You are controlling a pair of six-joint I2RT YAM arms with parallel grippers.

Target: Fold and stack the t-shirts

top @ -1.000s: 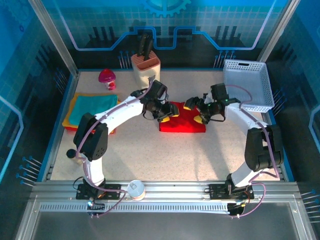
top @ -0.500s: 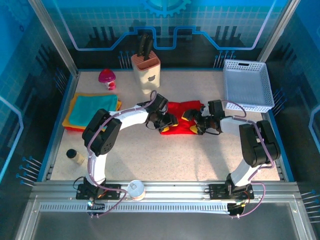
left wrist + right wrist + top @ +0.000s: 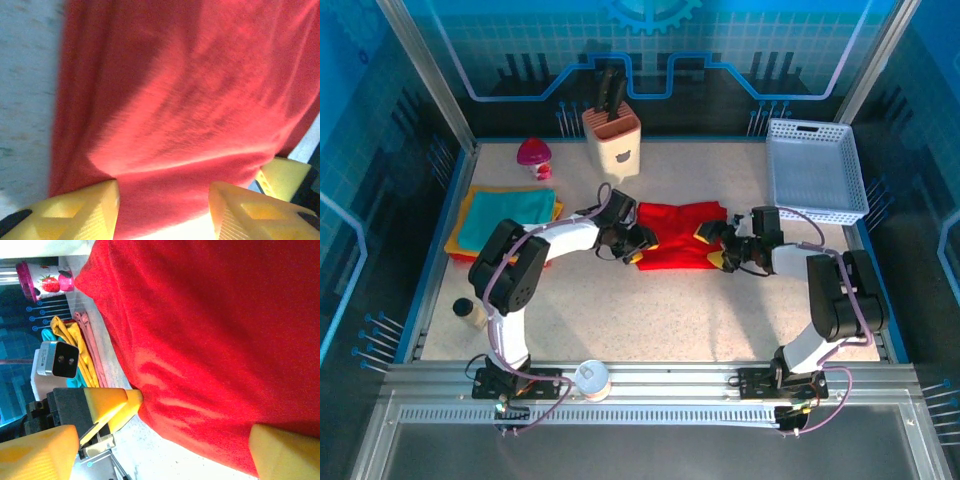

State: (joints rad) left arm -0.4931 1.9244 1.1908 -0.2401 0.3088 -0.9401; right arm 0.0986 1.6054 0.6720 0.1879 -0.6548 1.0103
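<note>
The bright red t-shirt [image 3: 675, 235] lies folded and flat on the table's middle. My left gripper [image 3: 640, 248] sits low at its left edge, part open, its yellow fingers [image 3: 75, 210] over the cloth [image 3: 190, 100]. My right gripper [image 3: 712, 247] is at the shirt's right edge, open; in the right wrist view the red shirt [image 3: 210, 330] spans the gap between the fingers [image 3: 285, 450], and the left gripper's yellow tip touches the far hem. The folded teal shirt [image 3: 508, 217] tops the orange and yellow ones at the far left.
A white perforated basket [image 3: 817, 170] stands at the back right. A knife block [image 3: 612, 140] and a pink cup [image 3: 535, 158] are at the back. A small bottle [image 3: 470, 313] is near the left edge and a round tin [image 3: 591, 378] on the front rail.
Both grippers came down toward the table, staying near the shirt's two sides. The red shirt stayed a folded rectangle of about the same size.
</note>
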